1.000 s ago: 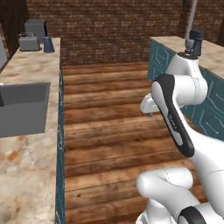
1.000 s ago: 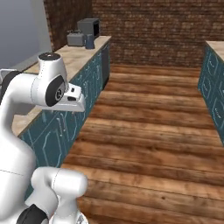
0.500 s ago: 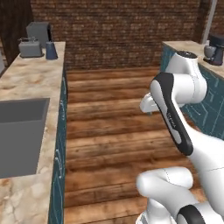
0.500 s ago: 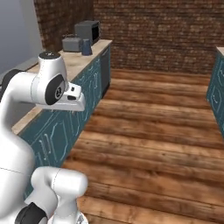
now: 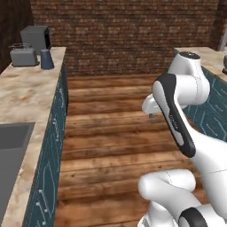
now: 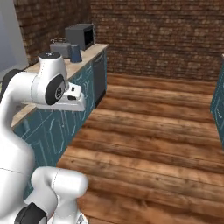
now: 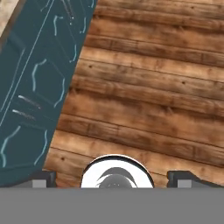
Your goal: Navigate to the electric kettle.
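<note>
i see the electric kettle (image 5: 46,59) at the far end of the left counter (image 5: 31,95): small, dark navy, cone-shaped with a narrow top, just beside the grey toaster (image 5: 23,56) and near the microwave (image 5: 36,37). my gripper (image 7: 112,180) hangs over the wooden floor (image 7: 144,100), fingers spread apart, grasping nothing.

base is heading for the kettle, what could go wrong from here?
1. The electric kettle stands right beside the toaster and in front of the microwave at the far end of the counter; the base may stop aligned with the wrong appliance.
2. The teal cabinet fronts run close alongside the arm's path; drifting left could scrape them.
3. The gripper hangs over the wood floor with fingers apart, and its elbow juts wide.
</note>
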